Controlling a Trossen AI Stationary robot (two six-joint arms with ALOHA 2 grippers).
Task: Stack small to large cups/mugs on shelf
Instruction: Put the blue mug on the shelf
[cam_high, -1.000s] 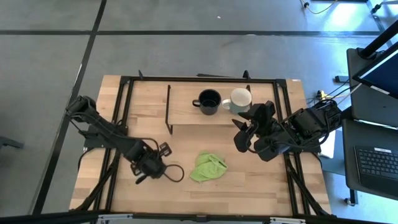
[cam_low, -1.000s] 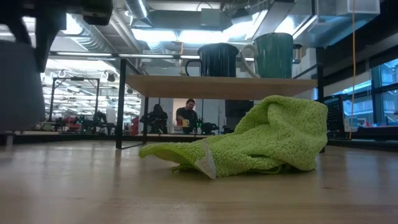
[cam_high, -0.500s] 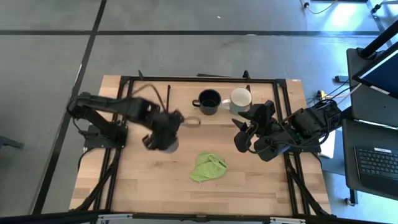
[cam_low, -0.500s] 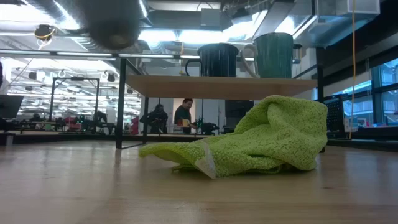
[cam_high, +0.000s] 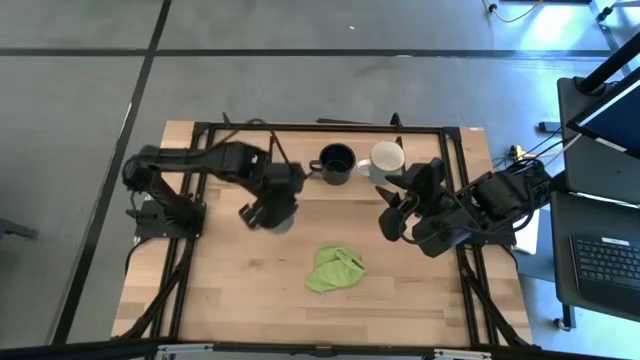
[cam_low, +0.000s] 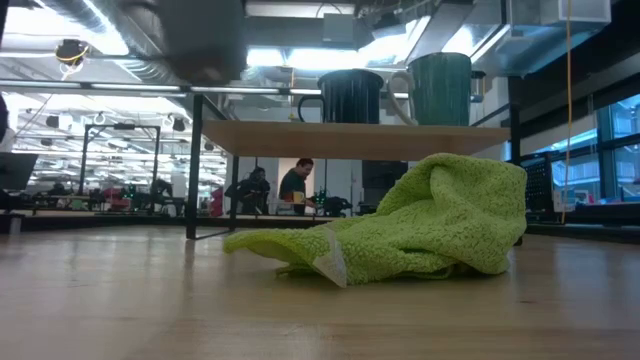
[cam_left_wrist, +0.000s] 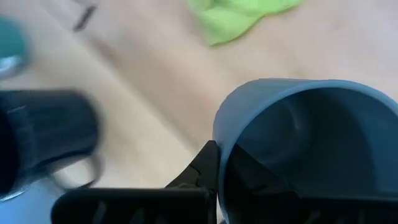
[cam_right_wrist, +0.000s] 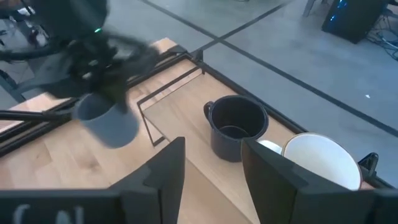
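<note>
Small grey-blue handled mug (cam_high: 281, 215) hangs in the air in the left hand (cam_high: 272, 205), which grips its rim with one finger inside the wall, as the left wrist view shows; it is above the near left edge of the low light-wood shelf board with thin black rod legs (cam_high: 300, 175), not yet set down. On that shelf stand the mid-sized black handled mug (cam_high: 335, 163) and, just right of it, the larger teal-green handled mug (cam_high: 384, 160), so two of three look placed and, by my judgement, only the small one remains, to go left of the black mug. Bare board lies left of the black mug, room enough as far as I can judge, though the shelf's black frame rod (cam_high: 271, 175) runs close by. The right hand (cam_high: 397, 208) waits right of the shelf over the bench (cam_high: 420, 300), fingers apart and empty. A crumpled lime-green cloth (cam_high: 333, 268) lies nearer on the bench, well apart.
</note>
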